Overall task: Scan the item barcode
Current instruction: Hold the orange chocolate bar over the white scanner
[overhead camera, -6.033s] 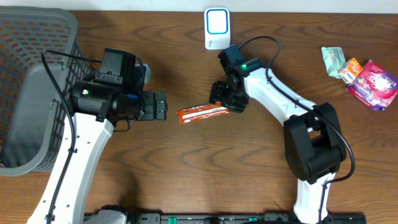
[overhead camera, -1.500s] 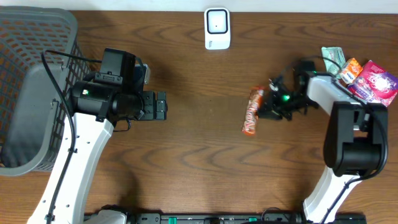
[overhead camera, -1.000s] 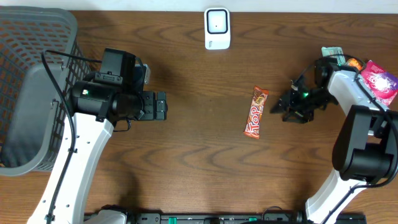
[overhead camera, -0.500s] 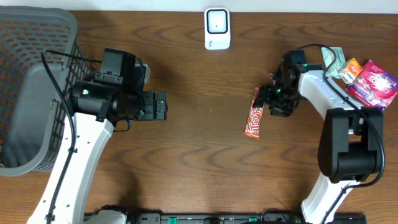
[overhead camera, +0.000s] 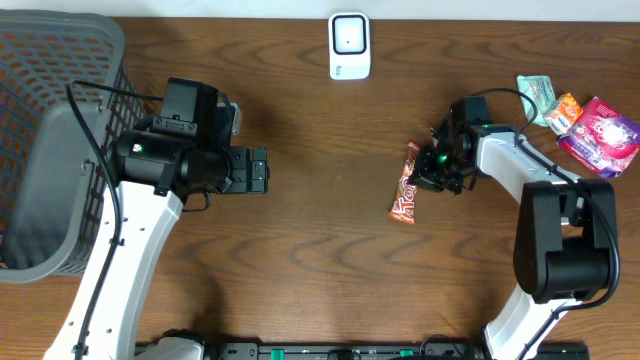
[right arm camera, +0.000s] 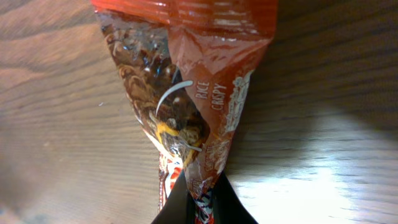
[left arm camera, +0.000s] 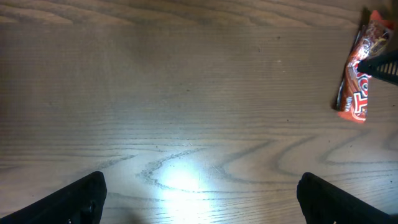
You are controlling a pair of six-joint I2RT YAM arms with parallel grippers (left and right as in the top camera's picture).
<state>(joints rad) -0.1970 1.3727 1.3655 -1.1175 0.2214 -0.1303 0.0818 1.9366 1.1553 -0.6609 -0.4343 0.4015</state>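
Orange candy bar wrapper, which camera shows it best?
Overhead: nearly the whole orange candy bar wrapper shows. Left wrist catches it at the frame's right edge; right wrist shows only one end, close up.

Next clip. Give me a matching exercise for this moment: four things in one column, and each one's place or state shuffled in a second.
Things:
1. basket
2. scanner
3. bar
4. left gripper

Places or states:
A. open, holding nothing
B. pinched near its middle by the right gripper
C. far left in the overhead view
D. top centre in the overhead view

Pairs: 1-C, 2-D, 3-B, 4-A
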